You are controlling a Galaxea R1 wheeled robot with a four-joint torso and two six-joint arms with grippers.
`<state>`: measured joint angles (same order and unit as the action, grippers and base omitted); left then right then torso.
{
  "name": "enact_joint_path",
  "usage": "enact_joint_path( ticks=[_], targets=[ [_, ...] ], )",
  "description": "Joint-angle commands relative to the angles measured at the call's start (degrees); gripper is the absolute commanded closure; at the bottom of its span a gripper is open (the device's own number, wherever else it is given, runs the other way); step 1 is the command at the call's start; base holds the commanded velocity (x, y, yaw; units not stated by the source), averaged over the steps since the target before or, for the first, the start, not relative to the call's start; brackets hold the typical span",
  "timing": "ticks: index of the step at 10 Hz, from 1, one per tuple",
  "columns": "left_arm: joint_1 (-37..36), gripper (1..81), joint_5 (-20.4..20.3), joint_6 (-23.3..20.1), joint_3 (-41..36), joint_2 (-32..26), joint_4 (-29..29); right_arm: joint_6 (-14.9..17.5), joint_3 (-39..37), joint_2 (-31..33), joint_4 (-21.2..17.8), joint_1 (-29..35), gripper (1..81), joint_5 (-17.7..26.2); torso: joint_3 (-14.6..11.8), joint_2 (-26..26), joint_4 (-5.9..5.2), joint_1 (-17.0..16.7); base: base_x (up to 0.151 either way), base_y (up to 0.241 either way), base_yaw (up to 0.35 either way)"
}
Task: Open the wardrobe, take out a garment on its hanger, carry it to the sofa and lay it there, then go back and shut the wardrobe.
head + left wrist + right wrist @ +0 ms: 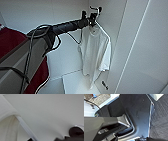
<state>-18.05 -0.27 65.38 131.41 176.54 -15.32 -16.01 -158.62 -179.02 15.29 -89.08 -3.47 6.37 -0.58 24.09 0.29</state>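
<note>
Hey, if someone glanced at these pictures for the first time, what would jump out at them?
First, the plain white short-sleeved T-shirt hanging on a slim white hanger inside the white wardrobe. The robot's dark left arm reaches up to the hanger's top, its left gripper there. A maroon garment hangs at the head view's left.

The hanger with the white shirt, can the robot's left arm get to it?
Probably yes. The left gripper is already up at the hanger inside the open wardrobe, just above the white T-shirt. Nothing stands between them; the red jacket hangs off to the side.
</note>
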Motion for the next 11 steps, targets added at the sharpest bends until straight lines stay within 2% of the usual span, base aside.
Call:
enact_joint_path(
  ticks=[1, 3, 7, 8, 11],
  targets=[
    [-10.91, 1.0, -5.69, -0.34, 0.78, 1.44, 4.75, 0.01, 0.34, -0.49, -0.35, 1.48, 1.0, 2.94, 0.0, 0.0, 0.0, 0.0, 0.0, 0.0, 0.0],
    [-9.24, 1.0, -8.86, -0.25, 1.21, 1.71, 7.41, 0.01, 0.34, -0.49, -0.43, 1.31, 1.0, 2.95, 0.0, 0.0, 0.0, 0.0, 0.0, 0.0, 0.0],
    [-7.74, 1.0, -11.25, 0.01, 1.65, 1.89, 10.66, -0.08, 0.43, -0.49, -0.52, 1.22, 1.0, 3.03, 0.0, 0.0, 0.0, 0.0, 0.0, 0.0, 0.0],
    [-7.65, 81.1, -11.25, 0.01, 1.83, 1.97, 10.92, -0.07, 0.43, -0.49, -0.52, 1.14, 1.0, 3.03, 0.0, 0.0, 0.02, 0.0, 0.0, 0.0, 0.0],
    [-7.47, 81.1, -11.33, 0.19, 1.48, 1.8, 11.1, 0.01, 0.43, -0.58, -0.43, 1.22, 1.0, 3.21, 0.0, 0.0, 0.0, 0.0, 0.0, 0.0, 0.0]
  ],
)
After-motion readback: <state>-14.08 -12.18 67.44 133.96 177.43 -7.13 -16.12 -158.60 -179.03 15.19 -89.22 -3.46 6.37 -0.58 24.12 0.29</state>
